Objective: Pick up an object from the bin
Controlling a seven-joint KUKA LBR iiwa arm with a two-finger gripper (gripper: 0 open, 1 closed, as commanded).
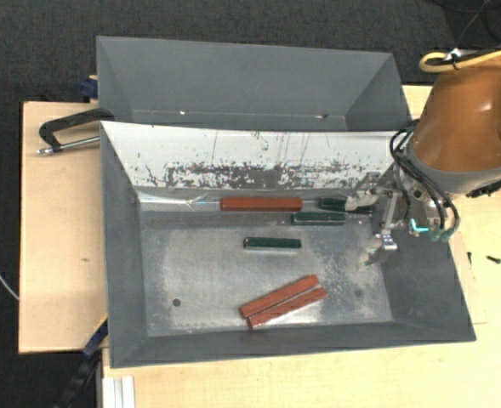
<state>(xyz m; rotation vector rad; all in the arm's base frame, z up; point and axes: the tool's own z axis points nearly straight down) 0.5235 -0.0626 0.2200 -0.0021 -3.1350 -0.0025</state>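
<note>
Grey metal bin [122, 253]: the gripper [384, 238] hangs at its right side, its opening impossible to judge, nothing visibly held. Nearest lies a dark green bar [320, 218] by the back wall [233, 155]; a descent there could jam against that wall.

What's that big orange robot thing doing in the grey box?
A robot arm is reaching into the grey bin from the right to pick something up. Its gripper hangs low at the bin's right side. Nearest to it is a dark green bar by the back wall. Another green bar lies in the middle, a long red-brown bar at the back, and two red-brown bars side by side near the front. All of them lie on the floor.
</note>
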